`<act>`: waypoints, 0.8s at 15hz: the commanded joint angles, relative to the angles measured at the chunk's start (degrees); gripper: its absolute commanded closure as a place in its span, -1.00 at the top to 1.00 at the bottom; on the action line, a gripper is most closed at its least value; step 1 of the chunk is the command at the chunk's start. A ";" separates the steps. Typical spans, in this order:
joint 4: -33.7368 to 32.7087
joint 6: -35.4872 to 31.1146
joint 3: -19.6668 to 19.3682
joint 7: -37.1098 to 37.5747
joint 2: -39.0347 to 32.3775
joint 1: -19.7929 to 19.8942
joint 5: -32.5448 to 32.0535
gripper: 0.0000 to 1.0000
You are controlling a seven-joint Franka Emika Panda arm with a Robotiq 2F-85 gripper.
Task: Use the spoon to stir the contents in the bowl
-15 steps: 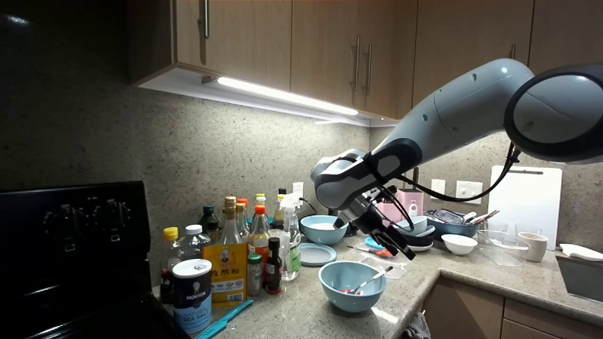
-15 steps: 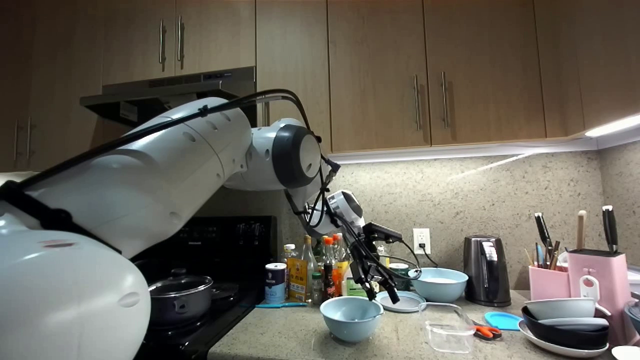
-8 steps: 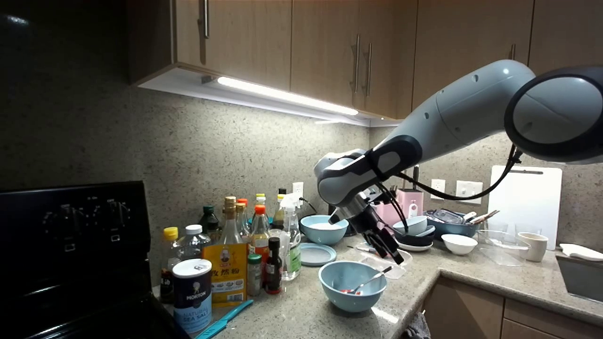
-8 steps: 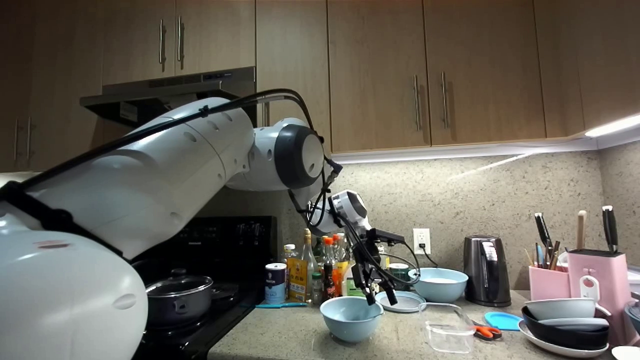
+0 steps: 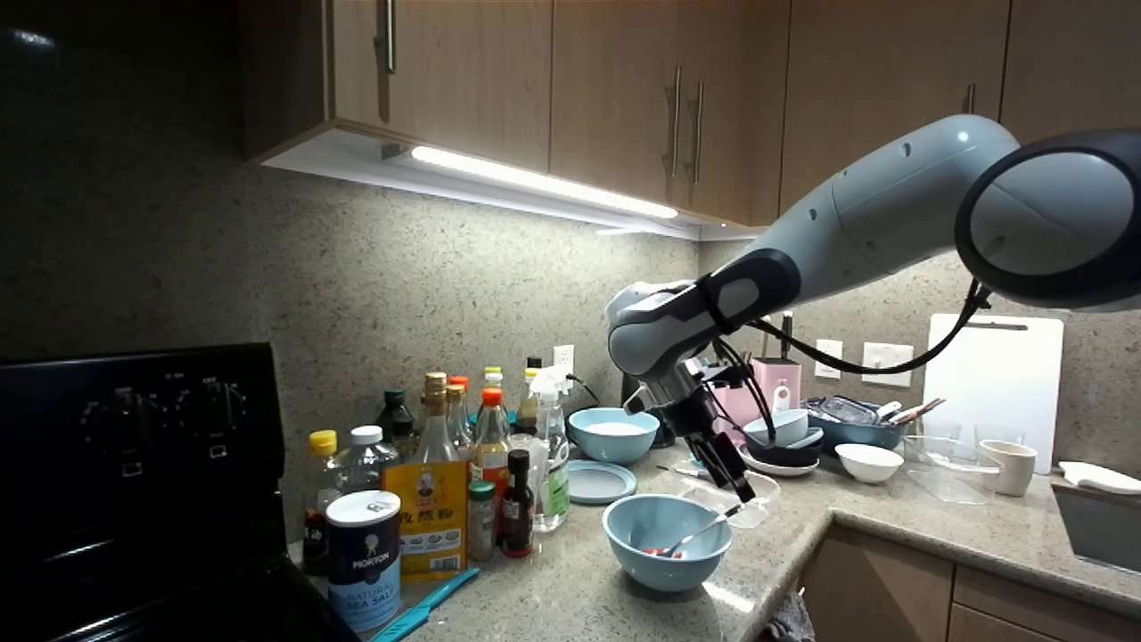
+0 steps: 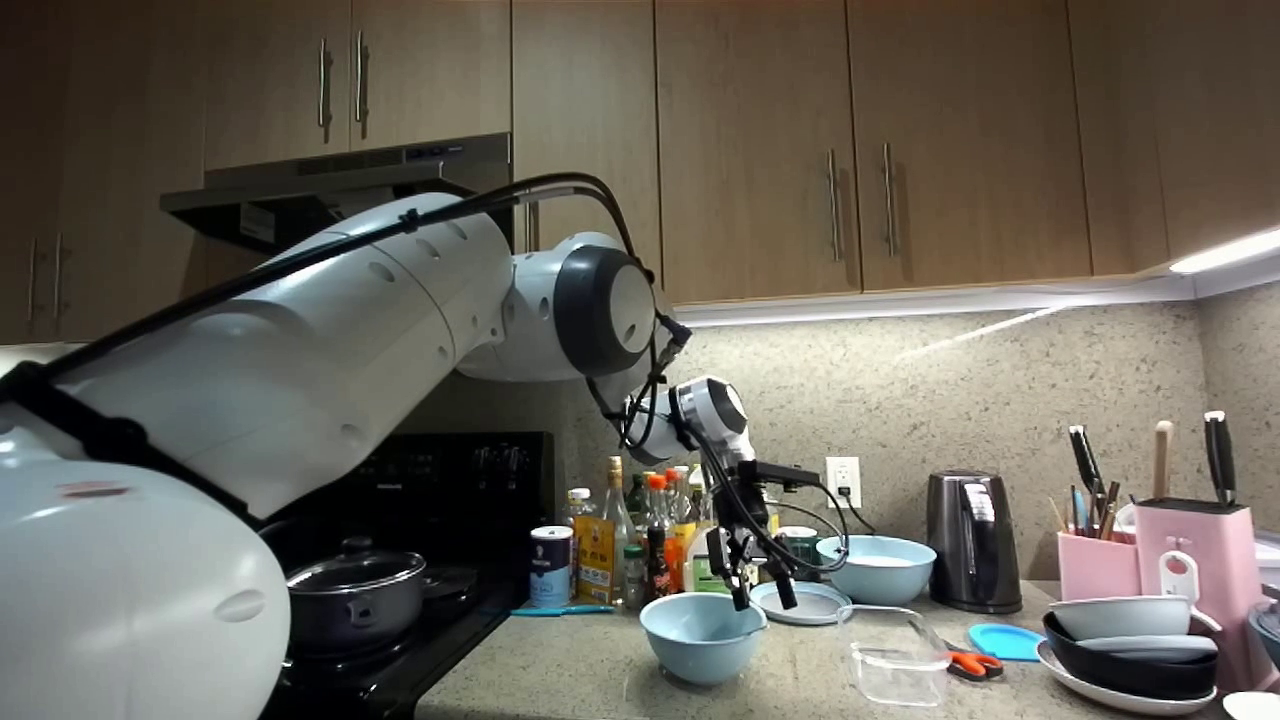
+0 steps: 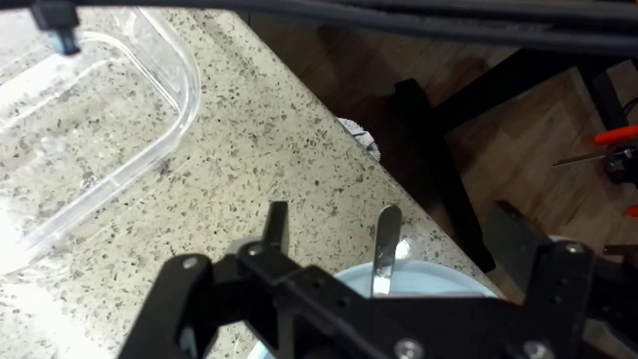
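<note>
Robot hand (image 7: 393,225) is empty, fingers (image 7: 277,224) wide apart, just above the spoon (image 7: 387,245), which leans in the bowl (image 5: 667,572) on the counter (image 5: 554,599). Step: prob. the pick-up; next: go down a bit, close on handle (image 7: 390,220). Farther, yellow pkg. (image 5: 430,526) w/ Chinese writing; salt can (image 5: 365,557) says "MORTON NATURAL SEA SALT".

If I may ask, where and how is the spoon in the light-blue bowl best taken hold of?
Probably by the upper end of the spoon's handle, from above, open fingers either side: it slants up past the rim of the bowl, while its lower end lies inside.
</note>
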State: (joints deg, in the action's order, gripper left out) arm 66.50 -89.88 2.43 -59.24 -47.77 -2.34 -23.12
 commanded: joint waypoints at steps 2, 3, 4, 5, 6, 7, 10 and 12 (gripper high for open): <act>0.69 2.42 0.74 -2.68 -0.48 -0.19 1.07 1.00; 0.24 3.59 0.89 -3.23 -1.03 -0.22 1.22 1.00; 0.08 4.56 1.03 -3.76 -1.36 -0.24 1.18 1.00; -0.02 5.20 1.14 -3.91 -1.63 -0.25 1.14 1.00; -0.25 5.81 1.30 -4.29 -1.95 -0.18 1.18 1.00; -0.47 6.44 1.38 -4.59 -2.25 -0.17 1.18 1.00; -0.91 7.13 1.37 -4.96 -2.74 -0.20 1.09 0.34; -1.10 7.37 1.32 -5.14 -2.87 -0.29 0.91 0.05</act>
State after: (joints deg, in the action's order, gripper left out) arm 66.60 -83.93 3.76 -62.42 -50.27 -2.65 -23.05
